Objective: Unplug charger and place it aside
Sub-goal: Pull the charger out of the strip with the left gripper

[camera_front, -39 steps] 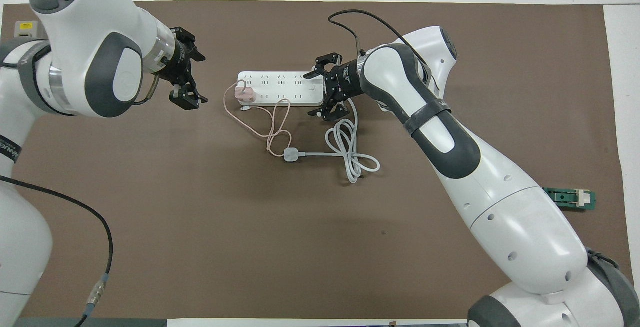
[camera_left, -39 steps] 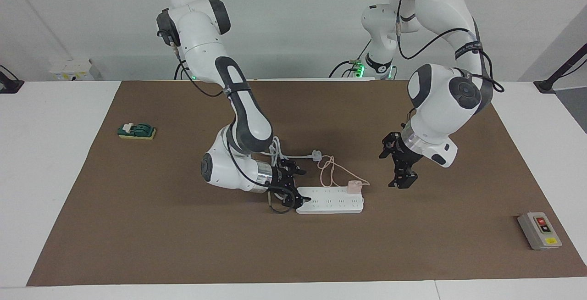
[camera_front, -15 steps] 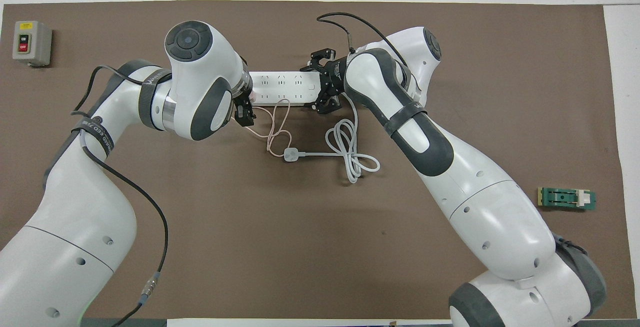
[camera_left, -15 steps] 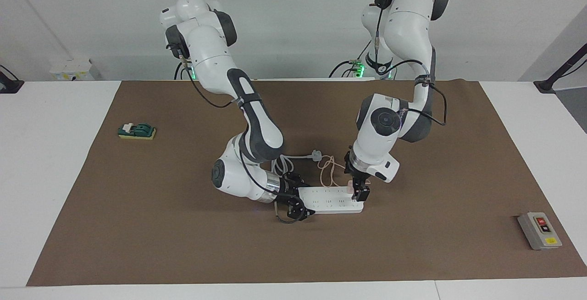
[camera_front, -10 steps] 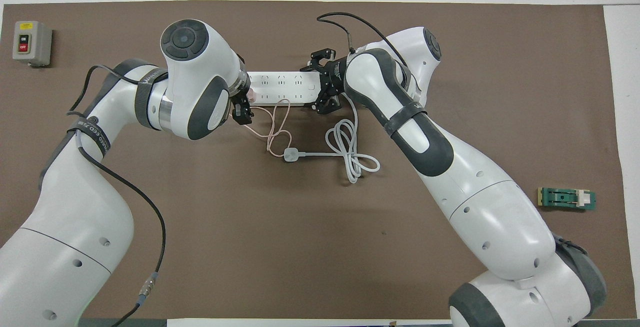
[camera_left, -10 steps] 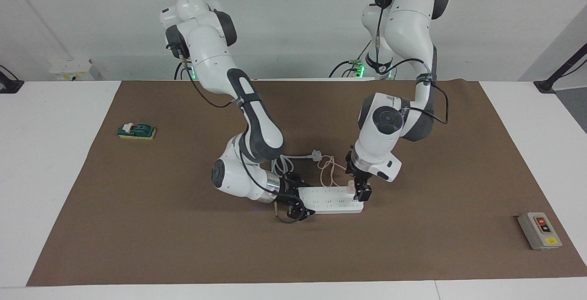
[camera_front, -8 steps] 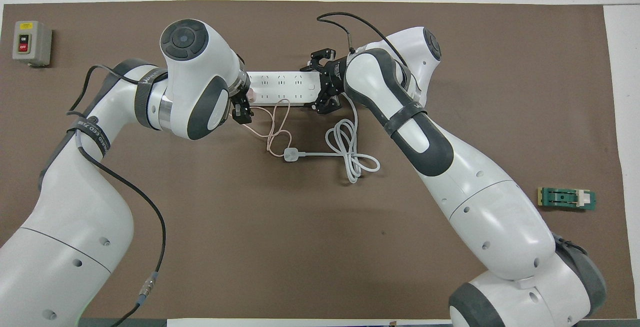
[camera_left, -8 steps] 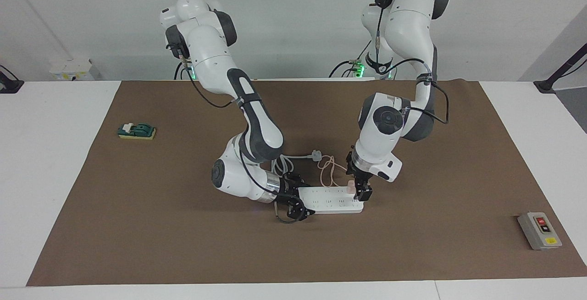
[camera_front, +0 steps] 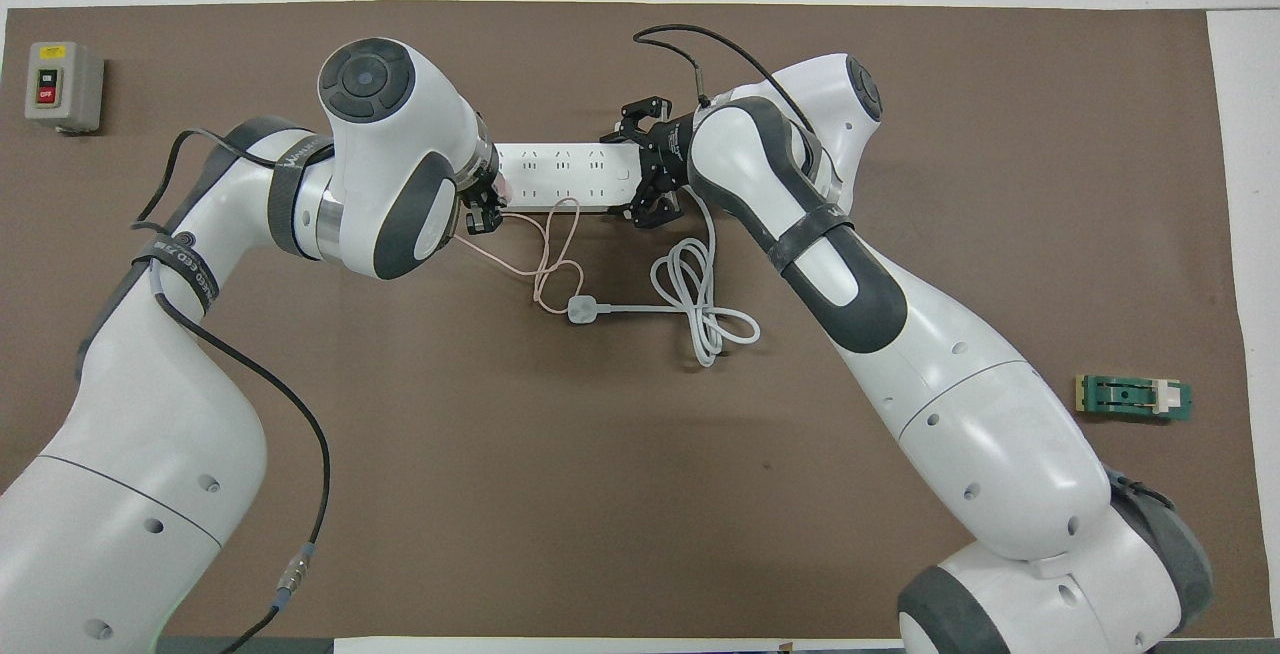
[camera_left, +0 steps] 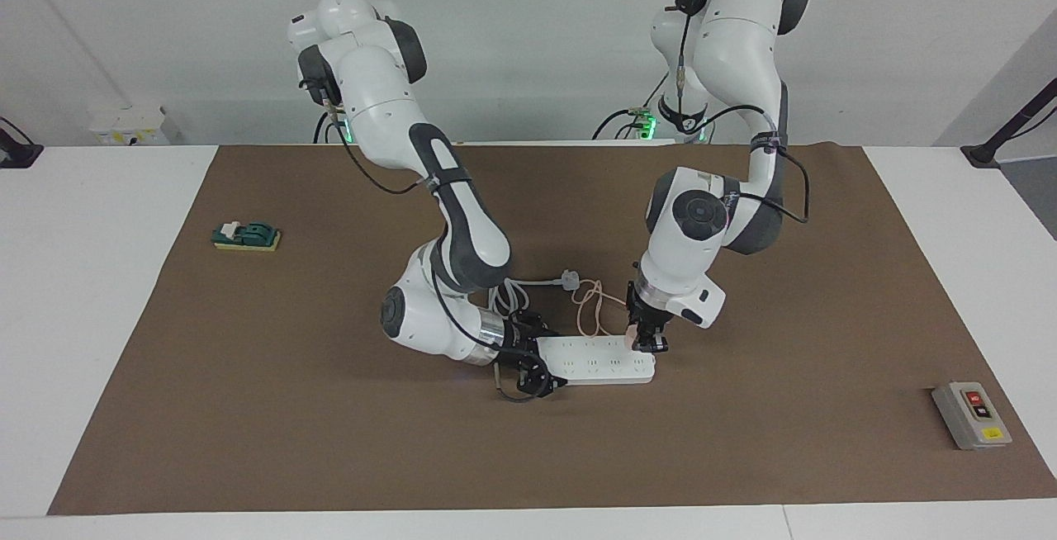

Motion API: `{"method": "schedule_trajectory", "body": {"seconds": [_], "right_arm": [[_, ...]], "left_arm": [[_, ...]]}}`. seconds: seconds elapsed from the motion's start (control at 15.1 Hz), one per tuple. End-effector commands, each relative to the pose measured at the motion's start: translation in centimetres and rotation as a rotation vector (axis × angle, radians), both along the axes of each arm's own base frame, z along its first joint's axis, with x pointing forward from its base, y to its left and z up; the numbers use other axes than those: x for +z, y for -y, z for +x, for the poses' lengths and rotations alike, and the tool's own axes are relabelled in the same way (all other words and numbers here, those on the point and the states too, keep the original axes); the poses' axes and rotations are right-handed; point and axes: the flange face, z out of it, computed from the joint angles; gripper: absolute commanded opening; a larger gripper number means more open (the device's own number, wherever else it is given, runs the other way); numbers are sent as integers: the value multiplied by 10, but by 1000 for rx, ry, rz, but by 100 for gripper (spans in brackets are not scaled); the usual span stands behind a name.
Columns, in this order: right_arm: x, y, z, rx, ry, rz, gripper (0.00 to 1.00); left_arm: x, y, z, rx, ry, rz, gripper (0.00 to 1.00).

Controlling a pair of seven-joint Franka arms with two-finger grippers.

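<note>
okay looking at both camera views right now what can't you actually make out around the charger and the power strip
- Charger: overhead view, body mostly hidden under the left arm's wrist; facing view, left end effector covers most of it.
- Whether the charger is seated in the power strip or lifted: too small.
- Right end effector: contact with the strip's end unclear in both views.

Pale pink charger (camera_left: 632, 333) at the black left pincer (camera_left: 647, 343) — white power strip (camera_left: 596, 367) beneath, brown worktop (camera_left: 330, 441), thin pink cable (camera_front: 545, 254) — thick white cord (camera_front: 700, 309) beside it.
</note>
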Motion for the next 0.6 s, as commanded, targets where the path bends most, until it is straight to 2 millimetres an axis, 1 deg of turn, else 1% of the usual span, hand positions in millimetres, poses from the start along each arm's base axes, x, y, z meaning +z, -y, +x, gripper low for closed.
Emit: {"method": "schedule_trajectory", "body": {"seconds": [0.0, 0.27, 0.33, 0.4, 0.46, 0.53], "right_arm": [[-1, -8, 3, -1, 28, -16, 40], [-2, -7, 3, -3, 29, -17, 40], [-2, -8, 2, 1, 28, -18, 40], [-2, -7, 3, -1, 28, -18, 40], [-1, -8, 3, -1, 27, -17, 40], [-1, -8, 2, 1, 27, -18, 40]], "left_arm": [[11, -8, -4, 15, 5, 22, 0], [26, -9, 2, 4, 7, 37, 0], [32, -14, 5, 9, 3, 43, 0], [36, -27, 10, 21, -12, 54, 0], [41, -33, 11, 12, -21, 67, 0], [54, -37, 13, 5, -21, 71, 0]]}}
